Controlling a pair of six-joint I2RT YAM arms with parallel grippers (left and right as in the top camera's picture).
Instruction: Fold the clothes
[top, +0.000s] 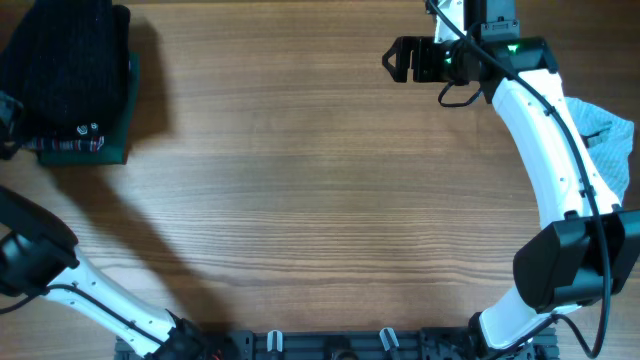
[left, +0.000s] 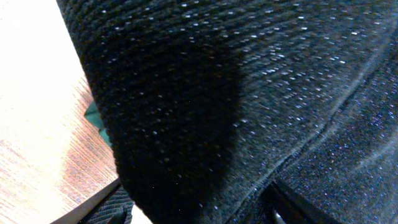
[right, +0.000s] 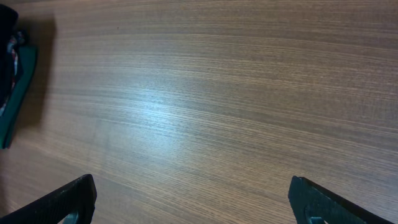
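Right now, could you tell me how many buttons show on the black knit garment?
2 buttons, side by side at the near edge of the black knit garment, top left of the table; folds may hide more.

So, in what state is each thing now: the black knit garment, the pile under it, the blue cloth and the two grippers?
black knit garment: folded, lying on the pile.
pile: flat, plaid trim showing at its edge.
light blue cloth: crumpled, partly behind the right arm.
right gripper: open, empty.
left gripper: close against the knit; part open.
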